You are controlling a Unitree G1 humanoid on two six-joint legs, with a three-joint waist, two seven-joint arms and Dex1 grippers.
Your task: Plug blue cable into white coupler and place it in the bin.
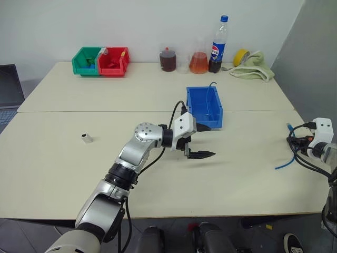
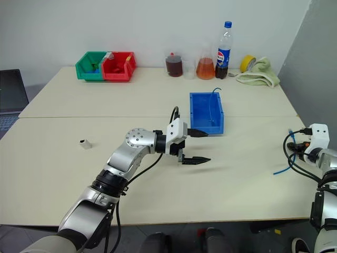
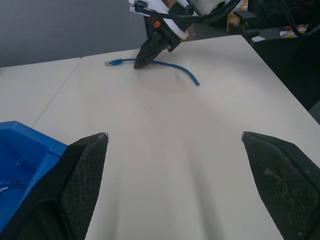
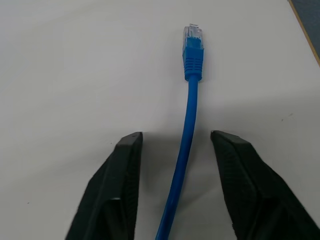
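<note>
Down at the right edge of the pale beige table point(image 1: 79, 174), the right gripper point(image 4: 175, 145) has its two black fingers set either side of the thin light-blue cable point(image 4: 187, 135), which lies flat on the tabletop. A visible gap remains on each side of the cable in the right wrist view, so the fingers straddle it without clamping it. The cable's small clear-tipped plug point(image 4: 192, 40) lies on the table just beyond the fingertips. From the left wrist view the same gripper is seen tilted down onto the cable near that plug end, with the rest of the cable curving away across the table.

The left gripper point(image 1: 202, 141) hovers over the middle of the table with its black fingers point(image 3: 85, 175) spread wide apart and nothing between them. It sits just in front of the bright blue rectangular open-topped plastic bin point(image 1: 204, 108), one fingertip close to the bin's near edge.

The tiny white boxy plastic coupler point(image 1: 87, 138) rests on the table well to the left, far from both grippers and from the cable.

Along the back of the table stand a small green bin point(image 1: 87, 61) and a small red bin point(image 1: 113, 62) side by side
</note>
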